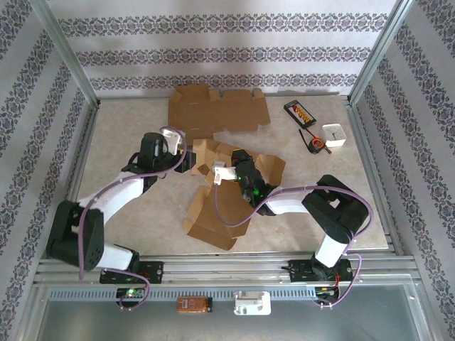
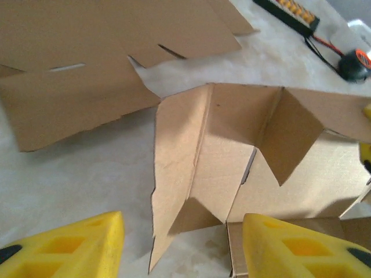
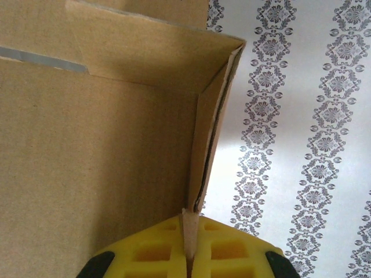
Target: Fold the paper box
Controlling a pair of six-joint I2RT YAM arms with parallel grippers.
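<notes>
From the top camera I see the paper box (image 1: 202,220) on the tabletop (image 1: 135,128), just on the near side of the flat cardboard sheet (image 1: 217,110), which lies unfolded. The box looks half-formed at best. A few panels stand up in the part closest to the sheet, while the big panel farthest from the sheet lies flat and open. My left hand (image 1: 186,162) sits at the box's left edge, near the sheet's near-left corner. My right hand (image 1: 234,162) is in among the raised panels, a little nearer to me than the sheet.

On the left wrist camera the left hand (image 2: 182,249) stands fairly wide, its yellow fingers (image 2: 75,246) apart and holding nothing. The pointed end of one flap hangs between them, untouched as far as I can tell. Just beside the sheet (image 2: 75,75), the box (image 2: 226,133) shows two raised walls and a triangular flap hanging loose, not tucked in.

On the right wrist camera the right hand (image 3: 188,246) is pinched tight on the thin edge of an upright box wall (image 3: 87,145), right at a folded corner.

I'd judge this early to midway: one corner is shaped, and the remaining walls, flap tucks and closing are left to do.
</notes>
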